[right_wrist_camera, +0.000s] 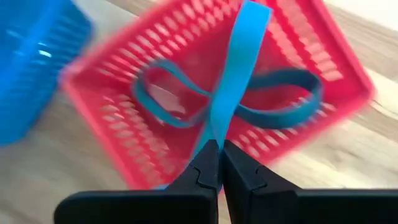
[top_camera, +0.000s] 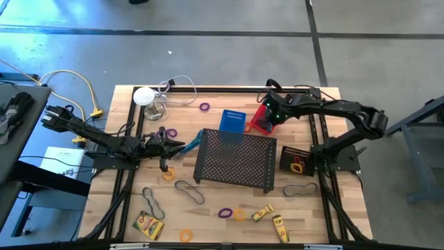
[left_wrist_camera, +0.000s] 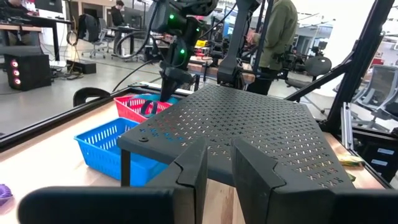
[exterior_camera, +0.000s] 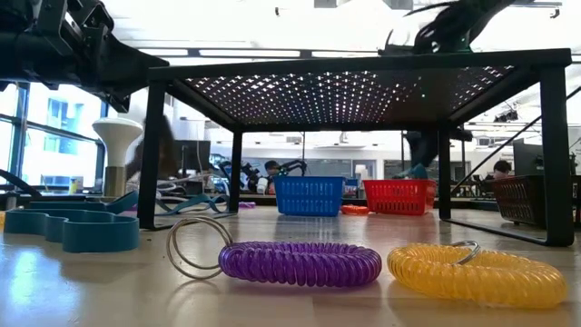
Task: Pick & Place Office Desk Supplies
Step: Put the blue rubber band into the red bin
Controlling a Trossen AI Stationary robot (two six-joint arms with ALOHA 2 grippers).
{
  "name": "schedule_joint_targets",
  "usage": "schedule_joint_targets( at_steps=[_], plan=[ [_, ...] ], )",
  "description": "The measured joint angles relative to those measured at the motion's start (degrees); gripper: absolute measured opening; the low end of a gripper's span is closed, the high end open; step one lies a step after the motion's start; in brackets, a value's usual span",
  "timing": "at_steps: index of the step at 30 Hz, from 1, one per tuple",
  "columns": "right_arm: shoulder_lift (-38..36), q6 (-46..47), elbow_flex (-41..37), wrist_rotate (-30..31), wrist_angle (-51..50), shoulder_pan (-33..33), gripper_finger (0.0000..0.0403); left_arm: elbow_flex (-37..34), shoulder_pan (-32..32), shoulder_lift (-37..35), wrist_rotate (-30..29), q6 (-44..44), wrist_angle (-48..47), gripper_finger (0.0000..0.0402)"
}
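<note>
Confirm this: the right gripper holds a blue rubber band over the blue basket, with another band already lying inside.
Wrong basket. The right gripper is shut on the blue band over the red basket, as the right wrist view shows; the blue basket sits beside it. Another band does lie inside the red one.

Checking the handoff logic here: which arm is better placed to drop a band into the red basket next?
The right. Its pincer is shut on a blue band directly above the red basket, where another band already lies. The left pincer is across the table, beyond the mesh tray.
</note>
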Motion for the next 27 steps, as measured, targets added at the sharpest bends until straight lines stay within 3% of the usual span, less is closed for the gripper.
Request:
schedule_joint_targets(
  at_steps=[8,16,27],
  plan=[
    [0.9,-0.1,0.1,2.9,-1.4,-2.6,0.0003,0.0,0.0,0.0,0.0,0.1,0.0,0.0066],
    [6.3,-3.1,0.1,-1.8,1.5,-4.5,0.0003,0.0,0.0,0.0,-0.1,0.1,0.0,0.0066],
    [10.2,-4.7,0.1,-1.4,0.6,-4.5,0.0003,0.0,0.0,0.0,-0.1,0.0,0.0,0.0066]
  ],
)
